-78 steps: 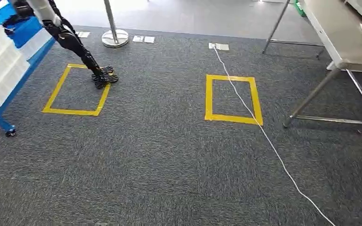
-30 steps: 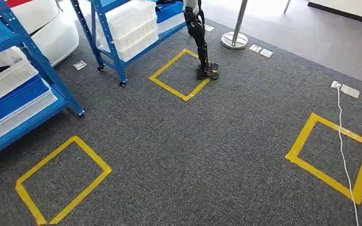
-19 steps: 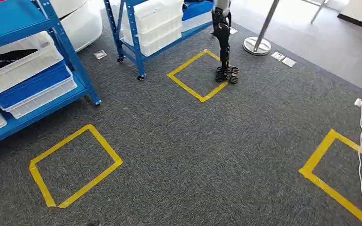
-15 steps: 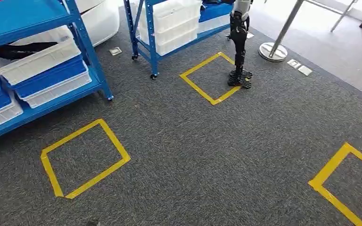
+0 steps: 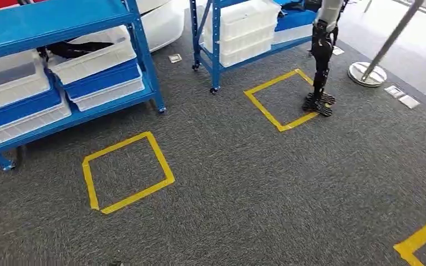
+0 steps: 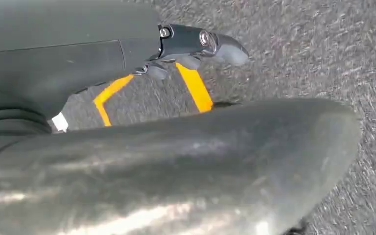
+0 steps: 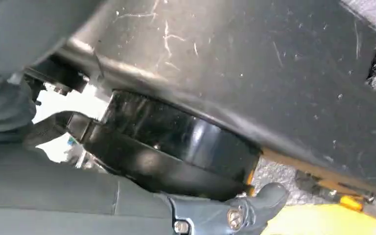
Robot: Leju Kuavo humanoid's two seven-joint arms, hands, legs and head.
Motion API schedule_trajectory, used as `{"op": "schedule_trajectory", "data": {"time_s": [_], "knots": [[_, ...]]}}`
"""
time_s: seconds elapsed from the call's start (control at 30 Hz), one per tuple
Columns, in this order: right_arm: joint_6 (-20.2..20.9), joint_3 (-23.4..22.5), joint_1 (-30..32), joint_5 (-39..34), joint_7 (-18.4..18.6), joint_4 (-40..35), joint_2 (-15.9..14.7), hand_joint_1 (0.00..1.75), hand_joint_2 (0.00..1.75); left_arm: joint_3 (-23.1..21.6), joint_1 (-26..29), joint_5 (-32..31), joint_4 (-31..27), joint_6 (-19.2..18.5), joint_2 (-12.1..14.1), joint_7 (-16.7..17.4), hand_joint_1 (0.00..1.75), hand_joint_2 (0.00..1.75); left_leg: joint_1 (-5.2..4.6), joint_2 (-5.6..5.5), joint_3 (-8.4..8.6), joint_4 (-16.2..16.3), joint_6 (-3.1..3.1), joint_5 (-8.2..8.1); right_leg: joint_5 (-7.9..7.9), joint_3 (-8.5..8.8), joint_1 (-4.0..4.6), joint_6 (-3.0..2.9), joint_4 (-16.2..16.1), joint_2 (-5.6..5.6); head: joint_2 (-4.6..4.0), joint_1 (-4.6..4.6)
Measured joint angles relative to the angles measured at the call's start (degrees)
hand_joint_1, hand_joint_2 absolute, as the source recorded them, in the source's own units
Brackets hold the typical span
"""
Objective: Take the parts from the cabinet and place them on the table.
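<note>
In the head view a blue shelf rack (image 5: 77, 22) stands at the upper left on grey carpet (image 5: 244, 183). Its shelves carry white bins (image 5: 91, 55) and blue bins (image 5: 102, 80) stacked one on another, and something black lies in the white bin on the upper level; whether it is one of the parts cannot be told. A second blue rack (image 5: 216, 44) on small wheels stands farther back, loaded with more white bins (image 5: 244, 30) and a blue bin (image 5: 294, 19).

A yellow tape square (image 5: 126, 172) is marked on the carpet just in front of the first rack, and another tape square (image 5: 285, 100) lies in front of the second rack. A corner of a third tape mark (image 5: 421, 238) shows at the lower right.

Another robot's dark leg (image 5: 320, 61) stands with its foot (image 5: 318, 103) on the edge of the far tape square. Beyond it a metal post rises from a round base (image 5: 367, 73), with small floor plates (image 5: 399, 97) near it.

In the left wrist view the left hand (image 6: 196, 46) hangs over the carpet and a strip of yellow tape (image 6: 196, 88), its fingers stretched out and open with nothing between them. In the right wrist view the right hand (image 7: 235, 213) shows a grey thumb tip beside dark parts; whether its fingers are apart or together cannot be told.
</note>
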Motion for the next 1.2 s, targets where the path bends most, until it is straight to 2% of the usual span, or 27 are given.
{"op": "schedule_trajectory", "data": {"time_s": [0.03,0.1,0.13,0.17,0.2,0.3,0.33,0.4,0.47,0.5,0.53,0.57,0.63,0.67,0.7,0.73,0.8,0.83,0.87,0.9,0.93,1.0,1.03,1.07,1.13,1.17,1.2], "knots": [[0.0,0.02,0.01,-0.02,0.04,0.0,0.0,0.0,0.0,0.09,0.06,-0.02,0.0,-0.07,0.02,0.04,0.0,0.0,0.1,0.04,0.15,-0.03,-0.1,0.68,-0.05,0.06,0.0,-0.04,0.0,-0.82,0.0,0.04],[0.0,0.02,-0.03,-0.02,0.09,0.0,-0.02,0.0,0.0,0.2,0.12,-0.07,0.0,-0.2,0.13,0.18,0.0,0.0,0.16,0.86,4.37,-7.48,-0.17,4.76,-0.33,0.35,-0.05,0.03,0.02,-2.22,0.0,0.0],[0.0,0.02,-0.03,-0.04,0.13,0.0,-0.02,0.0,0.0,0.2,0.07,-0.22,-0.02,-0.24,0.2,0.2,0.0,0.0,0.13,2.52,7.45,-12.79,-0.06,6.91,-0.55,0.65,-0.03,0.17,0.03,-2.84,0.0,-0.02],[0.0,0.02,0.05,-0.09,0.13,0.04,-0.08,0.0,0.0,0.2,-0.05,-0.39,-0.02,-0.35,0.22,0.18,0.0,0.0,-0.11,6.13,9.49,-16.61,0.08,7.1,-0.78,0.97,0.34,0.52,0.04,-3.39,0.0,-0.04],[0.0,0.02,0.14,-0.22,0.13,0.09,-0.09,0.0,0.0,0.2,-0.2,-0.61,-0.02,-0.41,0.26,0.13,0.0,0.0,-0.45,5.5,9.73,-16.93,0.87,7.04,-1.11,0.36,0.96,0.91,0.2,-3.97,0.0,-0.02],[-0.02,0.02,-0.01,-0.37,0.15,0.09,-0.22,0.0,0.0,0.2,-0.17,-0.94,-0.02,-1.05,0.31,-0.02,0.0,0.0,-0.91,3.16,9.04,-16.98,2.02,7.08,-1.19,1.34,0.91,1.46,-0.24,-5.74,0.0,0.33],[-0.02,0.02,0.02,-0.37,0.15,0.11,-0.31,0.0,0.0,0.2,-0.19,-0.94,-0.02,-1.24,0.29,-0.07,0.0,0.0,-0.36,2.29,9.29,-17.46,2.6,7.47,-1.53,1.38,0.99,1.91,-0.08,-5.79,0.0,0.35],[-0.02,0.02,0.02,-0.42,-0.02,0.09,-0.28,0.0,0.0,0.2,-0.19,-0.94,-0.02,-1.59,0.35,-0.09,0.0,0.0,-0.02,1.03,9.12,-17.64,3.27,7.85,-3.96,-0.64,0.58,1.93,4.02,0.34,0.0,0.9],[0.0,0.02,-0.53,-0.42,-0.15,0.09,-0.33,0.0,0.0,0.2,-0.42,-0.98,-0.02,-2.05,0.35,-0.04,0.0,0.0,-0.04,-0.69,8.61,-17.63,3.65,8.08,-8.22,-5.65,0.44,1.47,14.31,1.78,0.0,1.11],[0.0,0.02,-0.8,-0.42,-0.15,0.09,-0.33,0.0,0.0,0.2,-0.41,-1.05,-0.02,-2.16,0.42,0.17,0.0,0.0,-0.07,-1.61,8.5,-17.62,3.77,8.17,-9.25,-7.49,0.46,1.59,18.13,1.83,0.0,1.07],[0.0,0.02,-0.93,-0.42,-0.15,0.09,-0.33,0.0,0.0,0.2,-0.34,-1.18,-0.02,-2.23,0.46,0.35,0.0,0.0,-0.07,-2.59,8.49,-17.62,3.78,8.24,-8.98,-7.92,0.44,1.94,18.96,1.93,0.0,1.12],[0.0,0.02,-0.96,-0.42,-0.15,0.09,-0.31,0.0,0.0,0.2,-0.29,-1.33,-0.02,-2.25,0.48,0.39,0.0,0.0,-0.06,-3.59,8.5,-17.61,3.7,8.35,-7.5,-6.96,0.33,2.46,16.71,1.97,0.0,1.12],[0.0,0.07,-0.73,-0.44,-0.13,0.09,-0.31,0.0,0.0,0.2,-0.3,-1.36,-0.02,-2.25,0.48,0.44,0.0,0.0,-0.01,-5.6,8.51,-17.59,3.34,8.65,-2.95,-2.56,-0.03,3.37,7.01,3.12,0.0,1.09],[0.0,0.07,-0.53,-0.44,-0.11,0.09,-0.28,0.0,0.0,0.22,-0.3,-1.35,-0.02,-2.23,0.48,0.44,0.0,0.0,-0.01,-6.39,8.41,-17.59,3.06,8.83,-1.13,-0.42,-0.37,3.5,2.16,5.71,0.0,1.18],[0.0,0.07,-0.41,-0.48,-0.13,0.07,-0.26,0.0,0.0,0.22,-0.32,-1.31,-0.02,-2.18,0.5,0.44,0.0,0.0,-0.37,-7.13,8.13,-17.31,2.66,9.02,-1.15,-0.24,-0.31,2.88,0.72,7.71,0.0,1.25],[0.0,0.07,-0.45,-0.5,-0.13,0.07,-0.24,0.0,0.0,0.22,-0.28,-1.29,-0.04,-2.14,0.52,0.42,0.0,0.0,-0.42,-7.42,7.88,-17.53,2.31,9.25,-0.83,-0.42,-0.34,2.33,0.64,6.55,0.0,1.16],[-0.02,0.07,-0.52,-0.63,-0.15,0.07,-0.04,0.0,0.0,0.22,0.01,-1.29,-0.02,-2.05,0.52,0.2,0.0,0.0,-0.15,-8.43,7.82,-18.04,1.54,9.75,-0.59,-0.37,0.2,1.59,0.69,5.73,0.0,1.22],[-0.02,0.07,-0.58,-0.7,-0.15,0.07,0.18,0.0,0.0,0.24,0.19,-1.29,-0.02,-2.03,0.65,0.15,0.0,0.0,-0.16,-9.23,7.5,-18.03,1.16,10.01,-0.2,0.13,-0.42,1.03,0.31,4.91,0.0,1.22],[-0.07,0.07,-0.64,-0.74,-0.15,0.09,0.28,0.0,0.0,0.26,0.21,-1.29,-0.02,-2.03,0.85,0.07,0.0,0.0,-0.21,-7.14,7.11,-17.22,1.1,9.34,0.13,0.18,-0.65,0.59,0.18,3.99,0.0,1.2],[-0.09,0.07,-0.6,-0.77,-0.15,0.09,0.2,0.0,0.0,0.26,0.18,-1.29,-0.02,-2.03,0.79,-0.02,0.0,0.0,-0.55,-3.54,6.03,-14.71,0.89,7.18,0.19,0.06,-0.61,0.09,0.17,3.38,0.0,0.4],[-0.09,0.07,-0.28,-0.76,-0.15,0.09,0.19,0.0,0.0,0.26,0.02,-1.29,-0.02,-2.05,0.79,-0.09,0.0,0.0,-0.4,-1.52,4.09,-10.4,0.63,4.55,0.18,0.05,-0.42,-0.12,0.17,2.4,0.0,-0.03],[-0.07,0.07,-0.05,-0.81,-0.28,0.09,0.11,0.0,0.0,0.26,-0.06,-1.31,-0.02,-2.1,0.76,-0.15,0.0,0.0,-0.08,-0.04,0.04,-1.24,0.27,0.66,0.13,-0.07,-0.17,-0.19,0.21,0.52,0.0,0.02],[-0.07,0.07,-0.06,-0.83,-0.28,0.09,0.11,0.0,0.0,0.26,-0.02,-1.33,-0.02,-2.19,0.76,-0.17,0.0,0.0,0.02,0.06,-0.61,0.55,0.14,0.5,0.09,-0.06,-0.11,-0.22,0.22,-0.28,0.0,0.0],[-0.04,0.07,-0.06,-0.83,-0.28,0.11,0.09,0.0,0.0,0.26,0.03,-1.33,-0.02,-2.23,0.83,-0.22,0.0,0.0,0.14,0.1,0.16,-0.52,0.05,1.58,0.02,0.0,-0.12,-0.26,0.22,-1.11,0.0,0.02],[-0.04,0.07,-0.04,-0.85,-0.22,0.11,0.09,0.0,0.0,0.26,-0.01,-1.36,-0.02,-2.23,0.96,-0.26,0.0,0.0,0.26,1.29,5.13,-9.05,0.04,5.86,-0.32,0.33,-0.15,0.05,0.23,-2.5,0.0,-0.02],[-0.04,0.07,0.0,-0.83,-0.2,0.11,0.09,0.0,0.0,0.26,-0.09,-1.35,-0.04,-2.23,1.01,-0.28,0.0,0.0,0.23,3.37,8.15,-13.95,0.2,7.63,-0.54,0.67,-0.1,0.31,0.24,-3.16,0.0,0.0],[-0.04,0.07,0.06,-0.87,-0.2,0.17,-0.09,0.0,0.0,0.26,-0.26,-1.36,-0.04,-2.29,0.98,-0.35,0.0,0.0,-0.53,6.41,9.43,-16.27,0.17,6.74,-0.9,0.65,0.69,0.72,0.34,-3.7,0.0,-0.12]]}}
